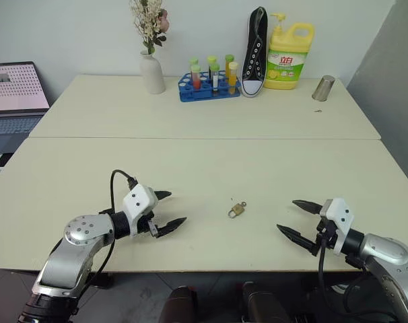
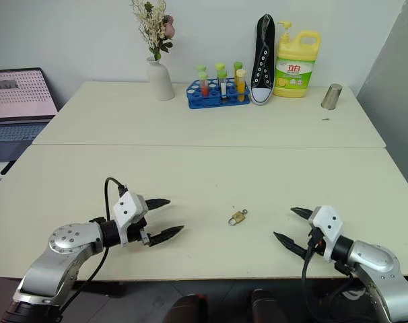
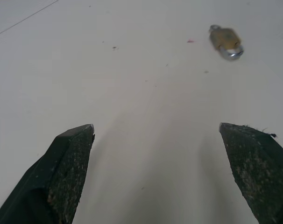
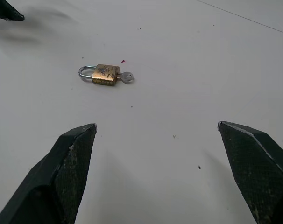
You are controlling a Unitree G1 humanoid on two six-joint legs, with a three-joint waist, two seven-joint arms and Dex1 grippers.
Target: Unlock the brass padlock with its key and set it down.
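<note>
Brass padlock [image 1: 237, 210] lies flat on the front part of the cream table [image 1: 204, 161], alone, touching nothing else; the right wrist view shows its shackle loop seated in the body and a small silver key [image 4: 127, 77] sticking out of the bottom end. Left gripper [image 1: 166, 210] sits to the padlock's left, right gripper [image 1: 296, 218] to its right, the padlock roughly between them and apart from both; both grippers have fingers spread wide and hold nothing, tips hovering just over the table. Bare tabletop lies between each gripper and the padlock, apart from a few tiny specks near it. Everything else is well behind the padlock along the far edge of the table: white vase [image 1: 151, 72] with dried flowers behind and to the left, blue rack of coloured tubes [image 1: 209, 82] about straight behind, a black sneaker [image 1: 256, 52] standing on end just right of the rack, a yellow detergent bottle [image 1: 289, 55] next to the sneaker, a metal cup [image 1: 323, 88] further right. A laptop [image 1: 14, 94] with its screen lit sits off the table, far left of the padlock. A seam runs across the table between the padlock and the back row.
</note>
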